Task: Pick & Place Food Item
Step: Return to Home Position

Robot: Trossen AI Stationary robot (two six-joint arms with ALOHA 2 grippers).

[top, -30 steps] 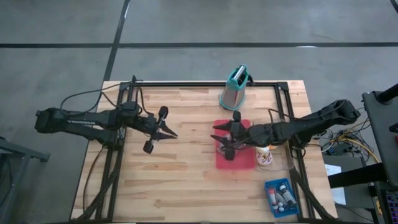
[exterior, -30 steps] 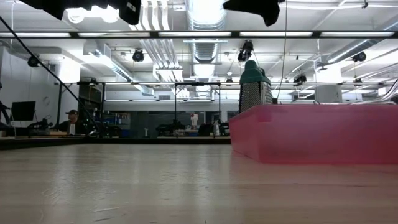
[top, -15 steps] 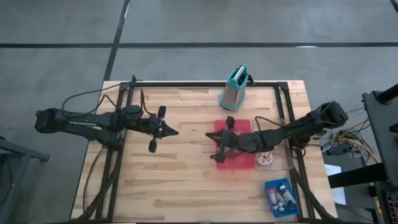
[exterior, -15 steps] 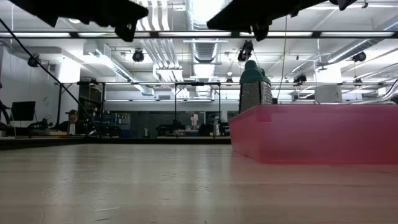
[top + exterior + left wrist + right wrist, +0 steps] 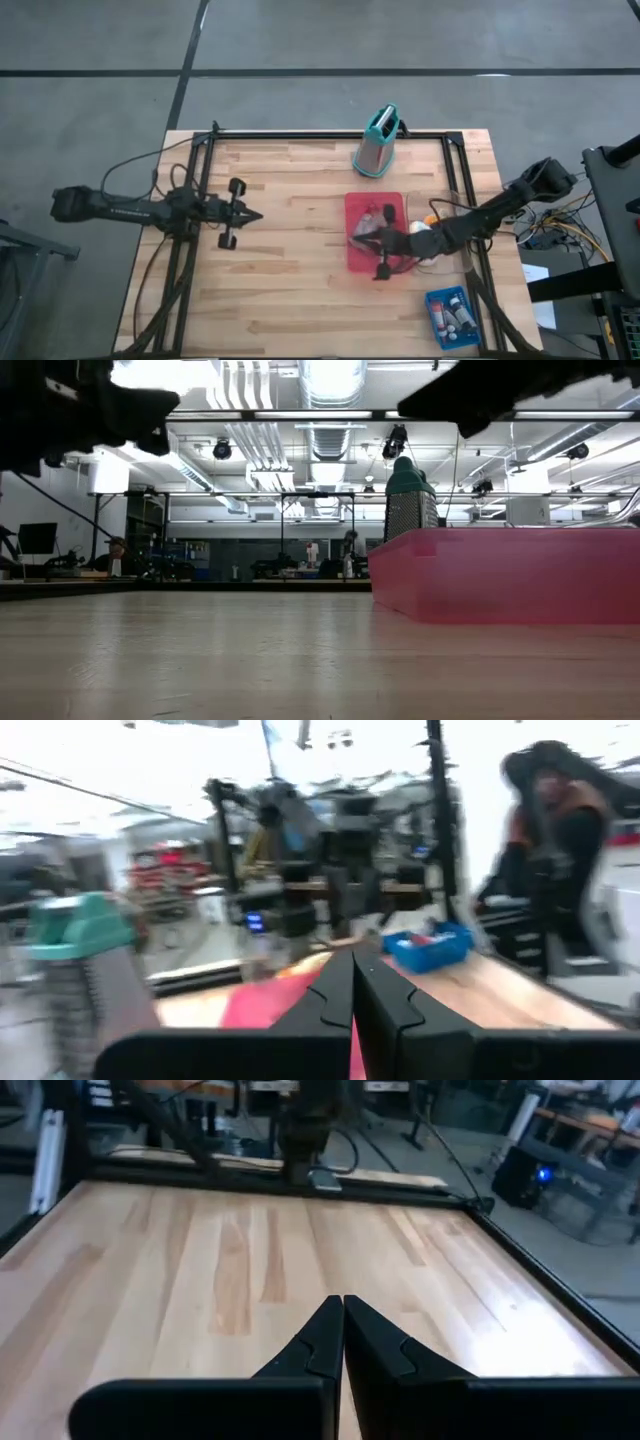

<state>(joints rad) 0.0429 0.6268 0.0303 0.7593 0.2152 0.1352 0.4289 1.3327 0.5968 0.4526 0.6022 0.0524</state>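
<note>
Over the red tray (image 5: 362, 205), at the right-hand side of the table (image 5: 290, 290), my right gripper (image 5: 356, 238) hangs with its fingers pressed together on nothing. My left gripper (image 5: 255, 214) sits above the table's left side, also closed and empty, pointing inward.

To get home cleanly, I judge the right arm needs the most care. Its forearm lies across the transparent bin (image 5: 448, 262), so I would lift first, clear of the tray wall and the bin's rim, and only then fold back toward my base. A level pull could hook the rim and tip out what the bin holds. I would leave the fingers shut, as there is nothing left to grasp. The grater (image 5: 377, 142) stands well apart, beyond the tray, and is no worry. The blue bin (image 5: 450, 313) near the table's corner lies outside my path too. The left arm has bare wood under it and can retract straight along its own line.

As for the food, a bagged piece lies in the tray, and more rests in the transparent bin just beside it. I can make out a pale donut (image 5: 420, 227), round and smooth-looking, with a small orange patch touching it (my own arm hides the rest). How many pieces lie there I cannot tell.
</note>
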